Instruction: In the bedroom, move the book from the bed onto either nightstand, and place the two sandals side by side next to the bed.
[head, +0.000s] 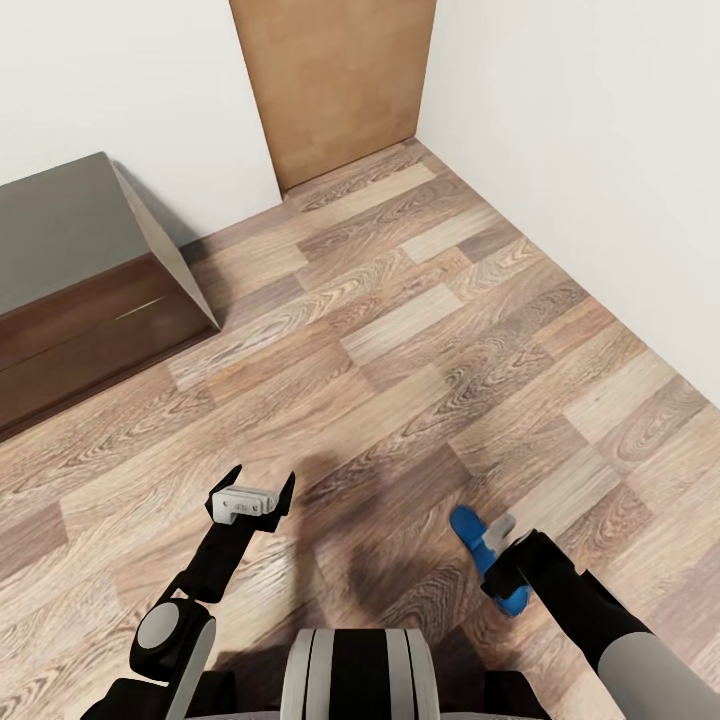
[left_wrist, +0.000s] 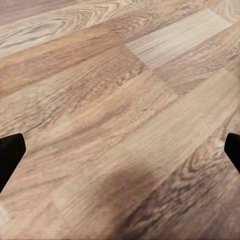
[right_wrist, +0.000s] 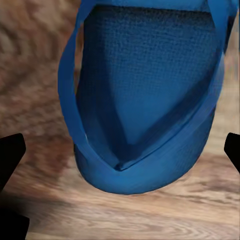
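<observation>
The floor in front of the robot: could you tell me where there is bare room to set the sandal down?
The plank floor lies bare between the dark brown cabinet, the wooden door and the white wall. The right gripper is at the blue sandal; the left gripper is open above bare boards.

1. No text, label, brand, number or sign is showing legibly in any of the views.
2. The blue sandal (right_wrist: 145, 100) sitting right at the right gripper (head: 503, 572) is showing only plain blue fabric, with no readable mark.
3. The wood-plank floor (left_wrist: 120, 100) under the left gripper (head: 252, 492) is bearing only wood grain.
</observation>
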